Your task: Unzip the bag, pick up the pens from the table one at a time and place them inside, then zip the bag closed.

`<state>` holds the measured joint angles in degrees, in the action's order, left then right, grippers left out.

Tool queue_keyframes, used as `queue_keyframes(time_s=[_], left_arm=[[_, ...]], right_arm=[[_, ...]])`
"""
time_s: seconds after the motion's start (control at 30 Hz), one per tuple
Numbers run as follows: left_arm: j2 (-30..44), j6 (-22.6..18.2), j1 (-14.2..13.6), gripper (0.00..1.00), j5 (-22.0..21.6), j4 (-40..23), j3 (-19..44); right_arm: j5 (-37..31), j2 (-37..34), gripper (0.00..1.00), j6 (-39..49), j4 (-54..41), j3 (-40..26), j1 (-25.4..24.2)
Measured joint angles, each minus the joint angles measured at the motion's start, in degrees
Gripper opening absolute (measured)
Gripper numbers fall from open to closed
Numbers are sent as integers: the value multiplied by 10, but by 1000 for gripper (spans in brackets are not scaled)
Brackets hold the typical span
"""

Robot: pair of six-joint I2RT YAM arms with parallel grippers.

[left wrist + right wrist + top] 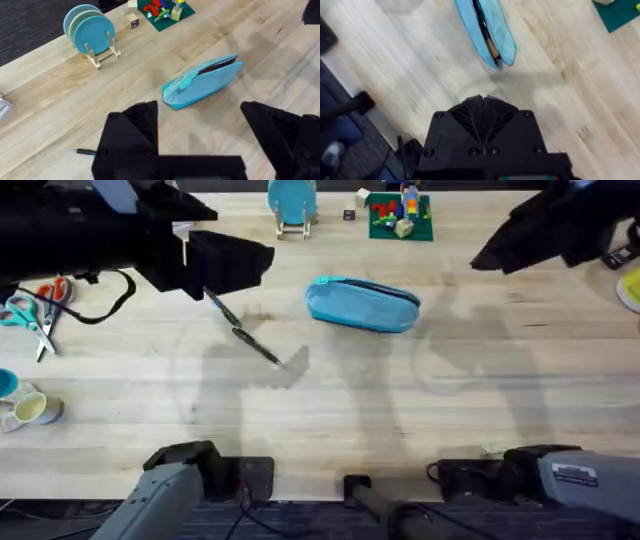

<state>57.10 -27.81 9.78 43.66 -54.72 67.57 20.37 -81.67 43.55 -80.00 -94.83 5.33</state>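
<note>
The light blue bag [362, 304] lies in the middle of the table [400, 400], its zipper partly open on a dark gap [215, 66] [487, 30], with the pale pull tab [179, 82] at one end. Two dark pens [222, 310] [258, 346] lie end to end left of the bag; one pen tip [84, 151] shows beside my left finger. My left gripper [200, 140] hangs open above the table, short of the bag and over the pens' far end. Raised at the far right, my right gripper [482, 117] is shut and empty [500, 252].
Blue discs on a wooden stand [292, 205] and a green plate of toy bricks [400, 218] sit at the far edge. Scissors [35, 305] and small cups [25, 405] lie at the left edge. A yellow object [630, 288] is at the right edge.
</note>
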Motion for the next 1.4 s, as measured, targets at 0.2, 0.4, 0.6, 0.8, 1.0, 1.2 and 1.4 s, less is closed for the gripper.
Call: queue_keyframes(time_s=[0.2, 0.4, 0.6, 0.8, 1.0, 1.2, 1.4], left_arm=[[0, 0, 0, 993, 0, 0, 0], [0, 0, 0, 993, 0, 0, 0], [0, 0, 0, 993, 0, 0, 0], [0, 0, 0, 993, 0, 0, 0], [0, -2, 0, 993, 0, 0, 0], [0, -2, 0, 993, 0, 0, 0], [0, -2, 0, 994, 0, 0, 0]], right_arm=[[97, -7, 33, 52, -26, 0, -68], [148, -44, 33, 88, -33, 0, -85], [166, -90, 33, 105, -31, 25, -85], [170, -147, 31, 115, -18, 43, -85], [170, -180, 32, 136, -17, 44, -85], [170, -195, 33, 156, -12, 44, -85], [170, -206, 32, 162, 0, 45, -78]])
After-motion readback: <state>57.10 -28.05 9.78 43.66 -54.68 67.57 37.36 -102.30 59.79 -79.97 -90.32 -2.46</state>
